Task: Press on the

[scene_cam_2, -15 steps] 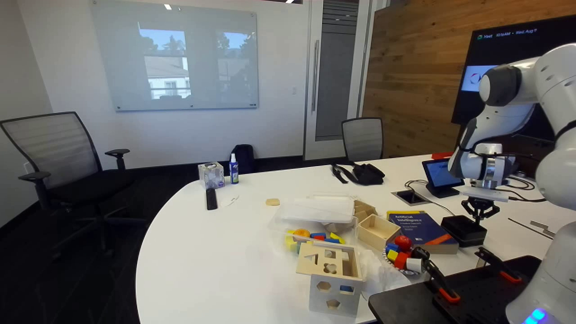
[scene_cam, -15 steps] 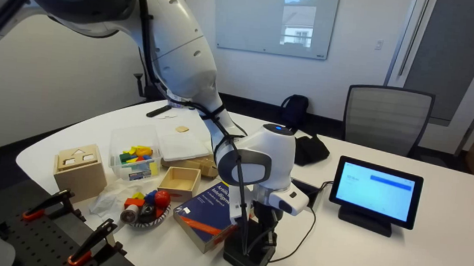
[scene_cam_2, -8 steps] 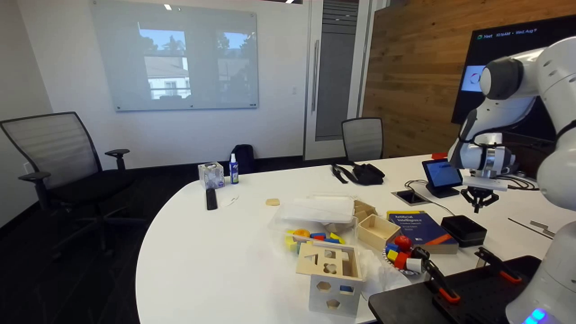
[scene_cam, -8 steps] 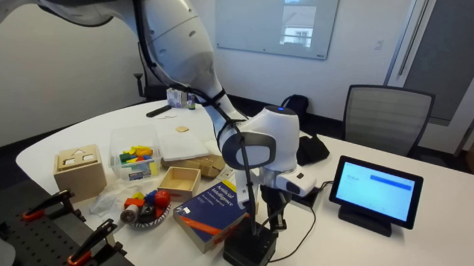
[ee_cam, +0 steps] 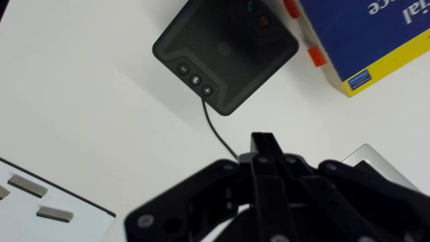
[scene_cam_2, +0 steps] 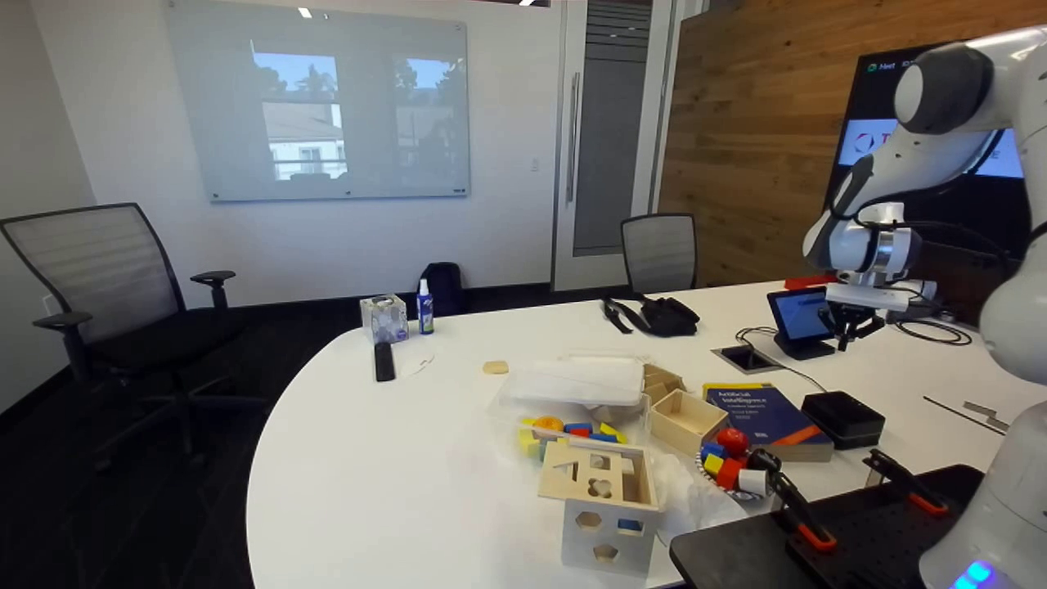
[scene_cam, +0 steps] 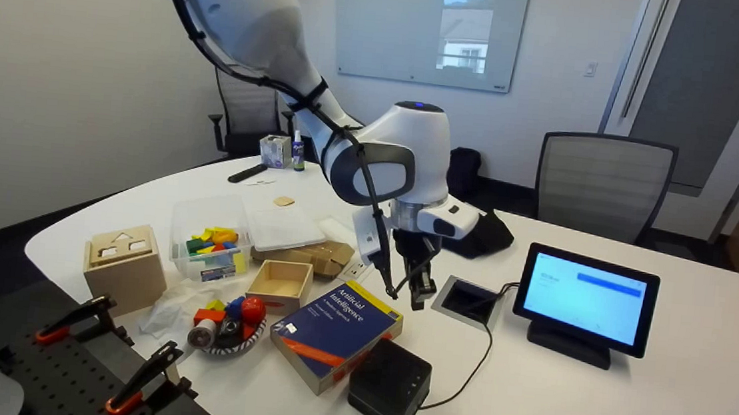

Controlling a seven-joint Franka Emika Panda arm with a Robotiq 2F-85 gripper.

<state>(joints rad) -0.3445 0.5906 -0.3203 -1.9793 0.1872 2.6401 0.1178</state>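
Observation:
A black square speaker box lies on the table; it shows in both exterior views and in the wrist view. In the wrist view its top has a minus button, a middle button and a plus button along the cable edge. A green phone mark and a red mark are on the opposite side. My gripper is shut with nothing between its fingertips. It also shows in both exterior views, above the table and apart from the box.
A thick blue book lies beside the box. A table socket panel, a cable and a tablet on a stand are nearby. A bowl of toys, an open wooden box and a plastic bin stand farther over.
My gripper was down at the box's top one second ago. It has risen off the box and moved away over the table towards the socket panel. The box has not moved.

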